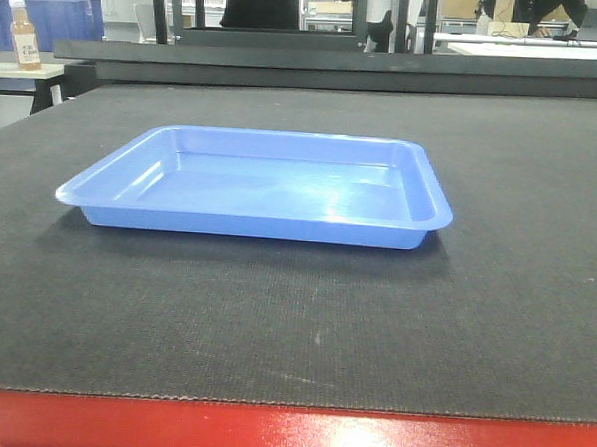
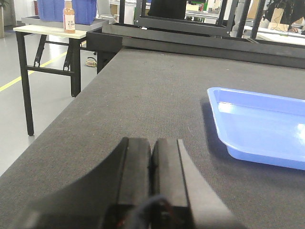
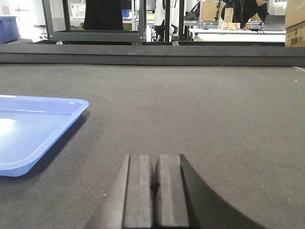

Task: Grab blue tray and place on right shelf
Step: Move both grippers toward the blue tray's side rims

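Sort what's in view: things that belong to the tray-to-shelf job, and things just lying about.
Job:
blue tray
left gripper, shut, empty
right gripper, shut, empty
(the right shelf is not in view)

Lying about:
bottle
dark-blue bins behind it
side table

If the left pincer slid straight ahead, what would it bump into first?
Probably nothing soon: the left pincer points over bare dark table. The blue tray sits off to its right. Far ahead is a black rail, I think.
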